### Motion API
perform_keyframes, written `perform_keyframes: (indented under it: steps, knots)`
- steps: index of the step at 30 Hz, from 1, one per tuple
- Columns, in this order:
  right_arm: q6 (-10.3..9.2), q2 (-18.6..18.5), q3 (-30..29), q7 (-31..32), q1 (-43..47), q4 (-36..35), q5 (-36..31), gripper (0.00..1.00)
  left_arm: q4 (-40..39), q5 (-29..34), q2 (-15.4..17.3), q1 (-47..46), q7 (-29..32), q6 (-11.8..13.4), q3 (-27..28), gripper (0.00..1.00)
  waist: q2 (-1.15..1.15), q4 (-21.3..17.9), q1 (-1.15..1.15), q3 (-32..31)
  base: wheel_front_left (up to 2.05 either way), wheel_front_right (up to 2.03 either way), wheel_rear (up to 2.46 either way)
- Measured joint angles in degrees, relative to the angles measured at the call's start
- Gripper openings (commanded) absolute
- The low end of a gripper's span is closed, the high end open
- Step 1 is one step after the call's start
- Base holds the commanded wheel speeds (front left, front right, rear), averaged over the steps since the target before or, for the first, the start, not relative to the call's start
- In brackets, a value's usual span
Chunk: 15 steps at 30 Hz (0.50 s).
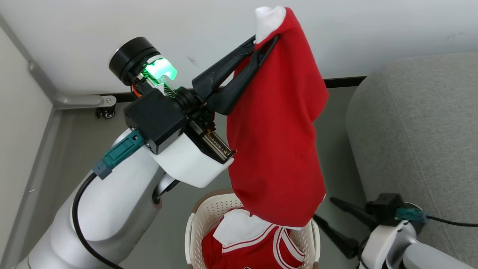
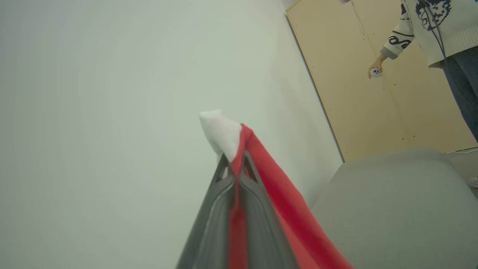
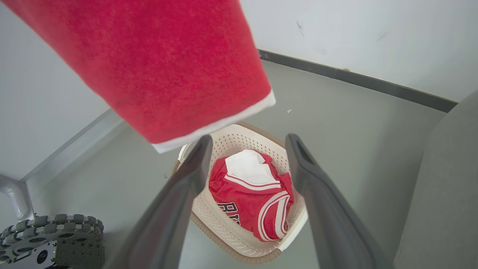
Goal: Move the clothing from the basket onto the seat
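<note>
While the left gripper (image 1: 267, 39) is clamped shut on the white-edged top of a soft bright-red garment (image 1: 276, 149), that piece hangs full length in the air. Its hem is just above the cream-white perforated plastic laundry basket (image 1: 207, 218) on the floor and not yet over the large grey woven-fabric sofa (image 1: 418, 130) to the right. The right gripper (image 3: 250, 139) sits low beside the basket, jaws spread wide, nothing between them. Progress, as judged: early; one piece is out of the basket, and none shows on the visible part of the sofa. Left to do: carry the hanging piece across and release it, then fetch the crumpled red jersey with white-striped trim and dark lettering (image 3: 254, 201) lying in the basket. Count: garments seen, two; basket, one; sofa, one; grippers, two. Whether anything lies under the jersey cannot be told.
</note>
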Motion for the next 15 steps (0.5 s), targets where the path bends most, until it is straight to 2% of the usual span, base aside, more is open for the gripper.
perform_keyframes:
  steps: [3,8,15]
  knots:
    - [0.00,-0.09,4.81,0.12,-2.78,0.67,-1.05,1.00,-0.03,-0.30,-0.51,-0.64,0.16,0.00,-0.70,0.00,0.00,0.97,0.00,0.58,0.00,0.00,0.00]
    - [0.00,-0.19,9.31,0.09,-6.25,1.91,-0.96,1.00,-0.01,-0.32,-0.76,-1.40,0.16,0.01,-1.36,0.00,0.00,2.42,0.00,1.40,0.00,0.00,0.00]
    - [0.00,0.01,12.54,0.07,-10.18,3.68,-1.00,1.00,0.27,-0.82,-0.79,-2.29,0.16,0.00,-1.56,0.00,0.00,3.82,0.00,2.35,0.00,0.00,0.00]
